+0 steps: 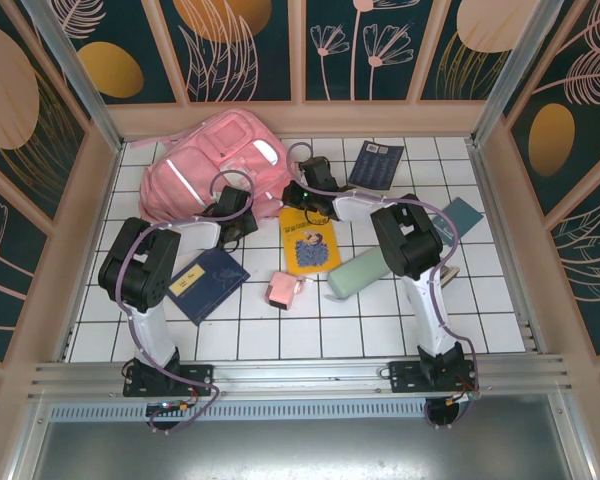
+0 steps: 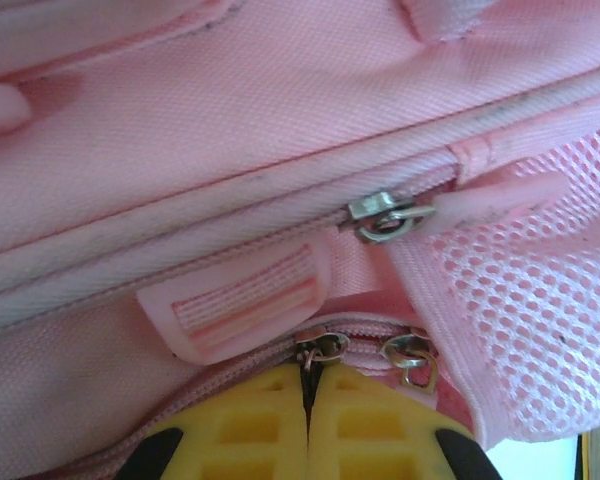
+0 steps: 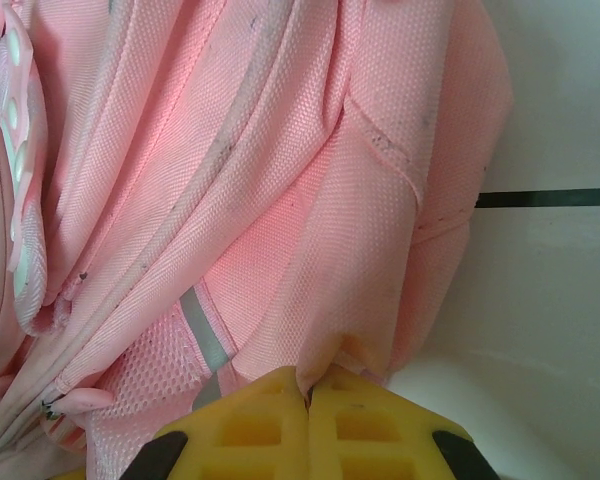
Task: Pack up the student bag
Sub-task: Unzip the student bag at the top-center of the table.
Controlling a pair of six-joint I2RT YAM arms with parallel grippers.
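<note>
At the far left of the tiled table (image 1: 480, 320) lies the student bag (image 1: 215, 165), both arms right on it. Left gripper (image 2: 308, 388): jaws pressed together on a zipper pull (image 2: 318, 350). Right gripper (image 3: 310, 388): jaws pinching a fold of the bag's pink fabric.

Your left gripper (image 2: 307, 395) is pinched closed on a zipper pull (image 2: 318, 350) of the student bag (image 1: 205, 165). Your right gripper (image 3: 308, 392) is clamped on that bag's side fabric.
</note>
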